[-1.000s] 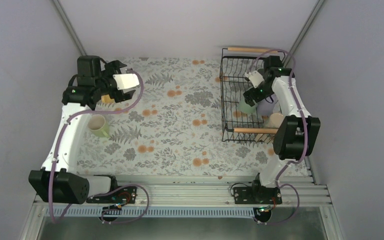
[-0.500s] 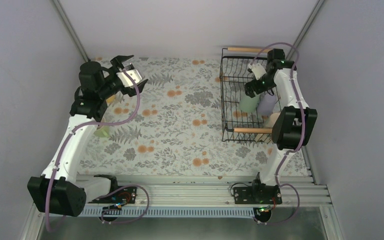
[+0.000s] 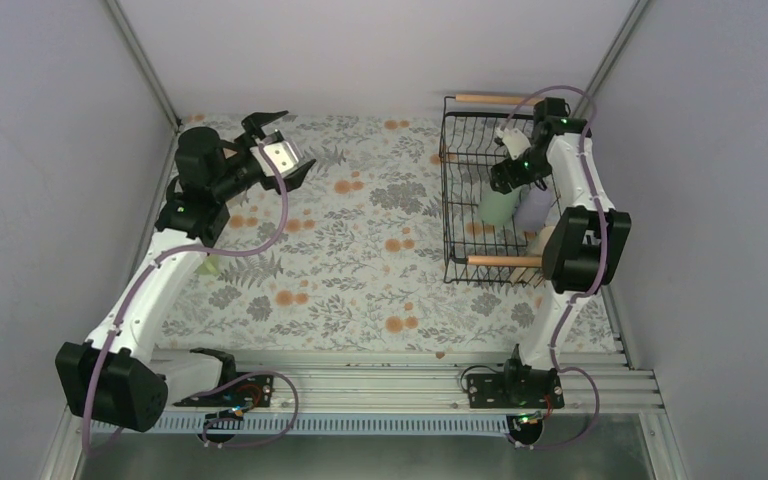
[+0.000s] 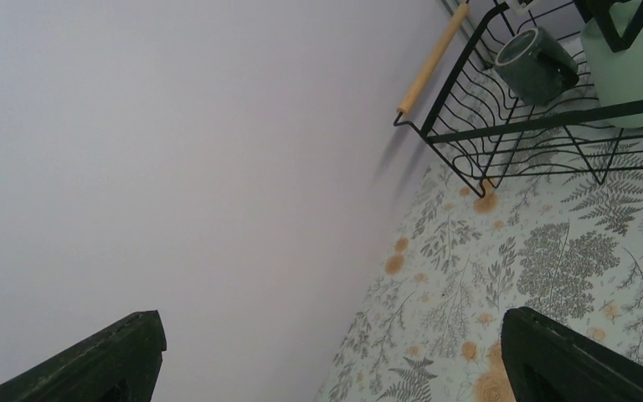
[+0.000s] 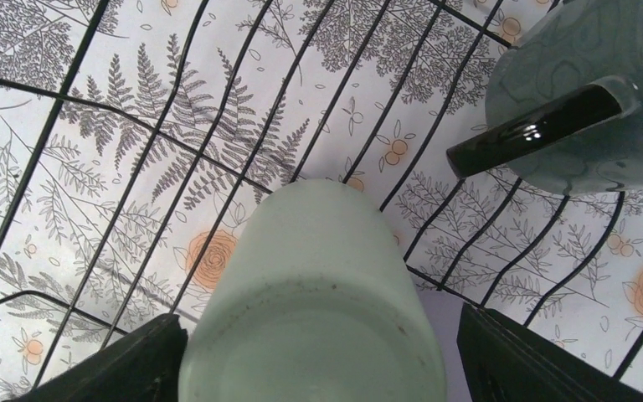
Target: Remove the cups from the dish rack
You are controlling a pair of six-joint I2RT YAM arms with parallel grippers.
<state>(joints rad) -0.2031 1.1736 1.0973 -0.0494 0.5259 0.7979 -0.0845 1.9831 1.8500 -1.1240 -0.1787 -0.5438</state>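
The dish rack (image 3: 447, 200) stands at the back right of the table. In it are a mint green cup (image 3: 497, 207), a lavender cup (image 3: 533, 210) and a beige cup (image 3: 551, 240). My right gripper (image 3: 504, 185) reaches down into the rack. In the right wrist view it (image 5: 318, 368) is open and straddles the mint cup (image 5: 318, 285), which stands bottom up, with a gap at the right finger. A dark green cup (image 5: 586, 109) lies beyond it. My left gripper (image 3: 288, 145) hangs open and empty above the back left. An olive green cup (image 3: 206, 265) peeks out from under the left arm.
The left wrist view shows the back wall, the floral tablecloth (image 4: 511, 276) and the rack's wooden handle (image 4: 433, 60). A second wooden handle (image 3: 505, 261) runs along the rack's near side. Grey walls close in the table on three sides.
My left arm has risen and swung right, away from the olive cup. My right wrist has shifted toward the rack's far end, and its jaws have narrowed a little round the mint cup.
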